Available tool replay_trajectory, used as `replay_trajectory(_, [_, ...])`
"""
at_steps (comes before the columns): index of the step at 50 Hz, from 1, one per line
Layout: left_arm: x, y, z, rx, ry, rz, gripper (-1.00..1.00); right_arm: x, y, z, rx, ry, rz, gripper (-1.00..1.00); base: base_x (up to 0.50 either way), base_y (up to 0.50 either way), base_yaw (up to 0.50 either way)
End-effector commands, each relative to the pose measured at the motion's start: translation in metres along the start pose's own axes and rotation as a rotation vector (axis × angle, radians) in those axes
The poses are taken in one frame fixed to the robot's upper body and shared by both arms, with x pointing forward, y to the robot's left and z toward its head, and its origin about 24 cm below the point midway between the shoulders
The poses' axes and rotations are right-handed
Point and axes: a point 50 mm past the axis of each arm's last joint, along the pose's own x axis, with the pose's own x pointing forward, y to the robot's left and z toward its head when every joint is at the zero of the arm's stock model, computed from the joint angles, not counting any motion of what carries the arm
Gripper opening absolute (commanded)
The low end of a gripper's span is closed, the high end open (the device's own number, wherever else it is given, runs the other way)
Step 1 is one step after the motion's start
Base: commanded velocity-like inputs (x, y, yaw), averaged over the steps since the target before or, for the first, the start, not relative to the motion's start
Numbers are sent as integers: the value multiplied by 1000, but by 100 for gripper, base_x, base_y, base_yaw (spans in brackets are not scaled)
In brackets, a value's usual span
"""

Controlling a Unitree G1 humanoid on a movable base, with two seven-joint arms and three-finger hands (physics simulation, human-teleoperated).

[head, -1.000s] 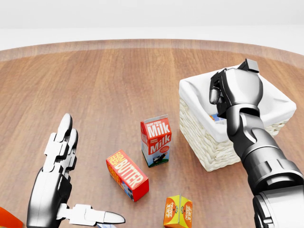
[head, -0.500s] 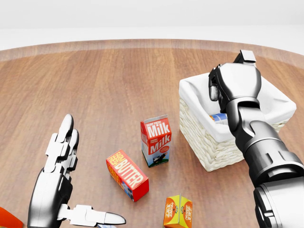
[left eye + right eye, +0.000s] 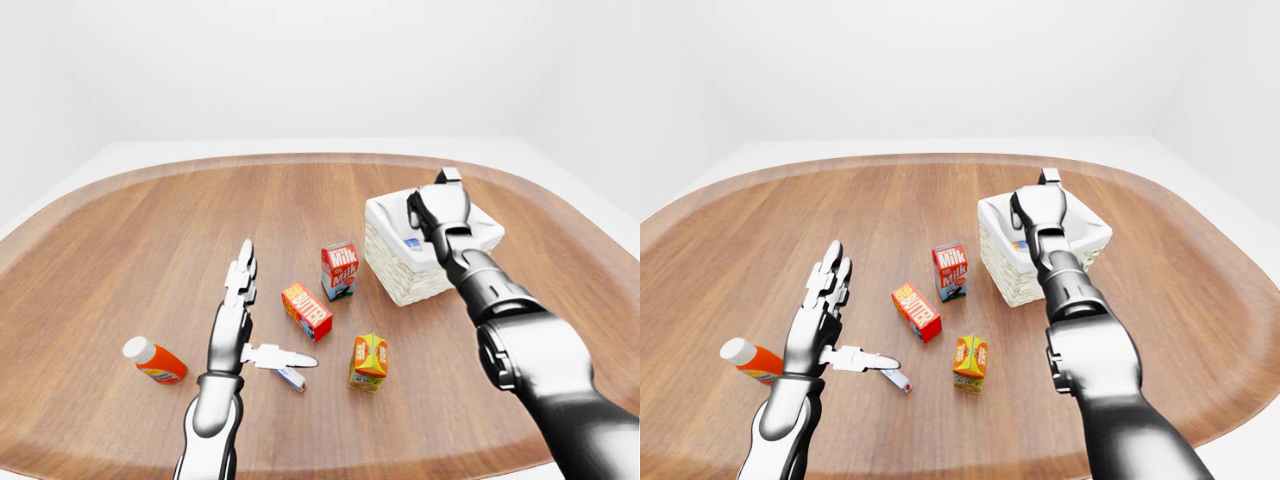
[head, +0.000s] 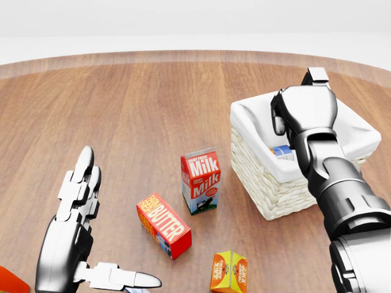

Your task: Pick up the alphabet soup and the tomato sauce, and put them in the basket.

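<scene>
The white-lined wicker basket (image 4: 259,180) stands at the right of the head view. Inside it lies a can with a blue and white label (image 4: 282,151); which can it is I cannot tell. My right hand (image 4: 278,119) hangs just above the basket's opening, fingers pointing forward, open and holding nothing. My left hand (image 4: 113,223) hovers flat and open over the table at the lower left, fingers together. A small white, red and blue item (image 3: 292,378) lies beneath its thumb, partly hidden.
A milk carton (image 4: 200,180) stands left of the basket. A red butter box (image 4: 164,224) and an orange juice carton (image 4: 229,271) lie below it. An orange bottle with a white cap (image 3: 155,362) lies left of my left hand.
My right hand has barely moved above the basket, and the can is still inside. The left hand has not moved.
</scene>
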Motion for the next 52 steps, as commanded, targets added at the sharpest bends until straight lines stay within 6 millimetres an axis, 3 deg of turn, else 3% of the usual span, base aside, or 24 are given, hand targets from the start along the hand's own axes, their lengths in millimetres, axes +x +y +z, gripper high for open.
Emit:
replay_trajectory(1, [1,0,0,-2,-1,2,100,0,-1,-2,13,13,-5,-100,0,0,0])
replay_trajectory(6, [0,0,-1,-2,2,1,100,0,-1,-2,15,14,-4,-97,0,0,0])
replay_trajectory(7, [0,0,-1,-2,2,1,100,0,0,-2,16,14,-2,-73,0,0,0])
replay_trajectory(8, [0,0,0,-2,0,1,100,0,0,-2,17,15,-2,-13,0,0,0])
replay_trajectory(9, [0,0,0,-2,-1,1,100,0,0,-2,16,15,-2,31,0,0,0])
replay_trajectory(11, [0,0,-1,-2,4,1,100,0,0,-2,19,15,-2,100,0,0,0])
replay_trajectory(33, [0,-1,-1,1,3,-3,100,0,0,-1,27,17,-2,100,0,0,0])
replay_trajectory(52, [1,1,-1,-4,0,2,100,17,-32,-4,60,36,-99,100,0,0,0])
